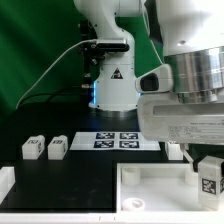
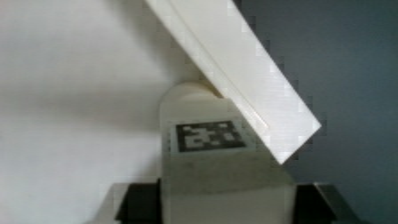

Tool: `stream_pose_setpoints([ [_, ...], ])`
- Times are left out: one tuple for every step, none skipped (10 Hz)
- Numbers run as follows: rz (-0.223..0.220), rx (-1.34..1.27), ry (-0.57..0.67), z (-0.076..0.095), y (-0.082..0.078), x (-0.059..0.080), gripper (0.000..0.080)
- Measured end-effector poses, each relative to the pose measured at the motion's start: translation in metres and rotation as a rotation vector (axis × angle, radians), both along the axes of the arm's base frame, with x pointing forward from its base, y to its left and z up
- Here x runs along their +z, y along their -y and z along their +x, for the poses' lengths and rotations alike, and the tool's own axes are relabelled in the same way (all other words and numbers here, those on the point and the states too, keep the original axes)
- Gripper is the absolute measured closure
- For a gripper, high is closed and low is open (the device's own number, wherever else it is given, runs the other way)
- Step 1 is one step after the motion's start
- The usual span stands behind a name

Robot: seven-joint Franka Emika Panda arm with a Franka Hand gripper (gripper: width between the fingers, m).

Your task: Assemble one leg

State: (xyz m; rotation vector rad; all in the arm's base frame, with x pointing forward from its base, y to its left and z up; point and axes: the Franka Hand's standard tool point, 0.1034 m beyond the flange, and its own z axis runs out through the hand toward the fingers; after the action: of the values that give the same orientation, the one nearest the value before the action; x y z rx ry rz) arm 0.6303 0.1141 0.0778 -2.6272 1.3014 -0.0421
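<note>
**Leg held at the tabletop edge**

The leg, a stubby white piece with a black-and-white square tag, stands upright between the two dark fingers of the gripper, which are closed against its sides. Its lower end is at the edge of a white wall along the tabletop's rim. In the exterior view the same leg appears low at that view's right, under the arm's large wrist housing, above the tabletop. Two further legs lie side by side on the black table at the exterior view's left. The marker board lies behind, before the robot base.
</note>
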Motion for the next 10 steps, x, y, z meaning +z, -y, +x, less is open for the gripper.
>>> stream_pose_setpoints([
  [0.022,-0.108,-0.020,-0.0005,0.0003,-0.0002,0.0496],
  [0.041,-0.206,-0.039,-0.0009,0.0003,-0.0005,0.0496],
  [0.050,-0.277,-0.053,-0.0013,-0.0002,-0.0007,0.0496],
  [0.059,-0.342,-0.066,-0.0014,-0.0007,-0.0008,0.0496],
  [0.078,-0.447,-0.087,-0.0019,-0.0023,-0.0010,0.0496],
  [0.118,-0.657,-0.105,-0.0015,-0.0066,-0.0021,0.0496],
  [0.138,-0.764,-0.092,-0.0010,-0.0093,-0.0023,0.0496],
  [0.116,-0.621,-0.079,-0.0027,-0.0081,-0.0023,0.0496],
  [0.121,-0.632,-0.082,-0.0028,-0.0086,-0.0022,0.0496],
  [0.118,-0.618,-0.080,-0.0031,-0.0091,-0.0027,0.0496],
])
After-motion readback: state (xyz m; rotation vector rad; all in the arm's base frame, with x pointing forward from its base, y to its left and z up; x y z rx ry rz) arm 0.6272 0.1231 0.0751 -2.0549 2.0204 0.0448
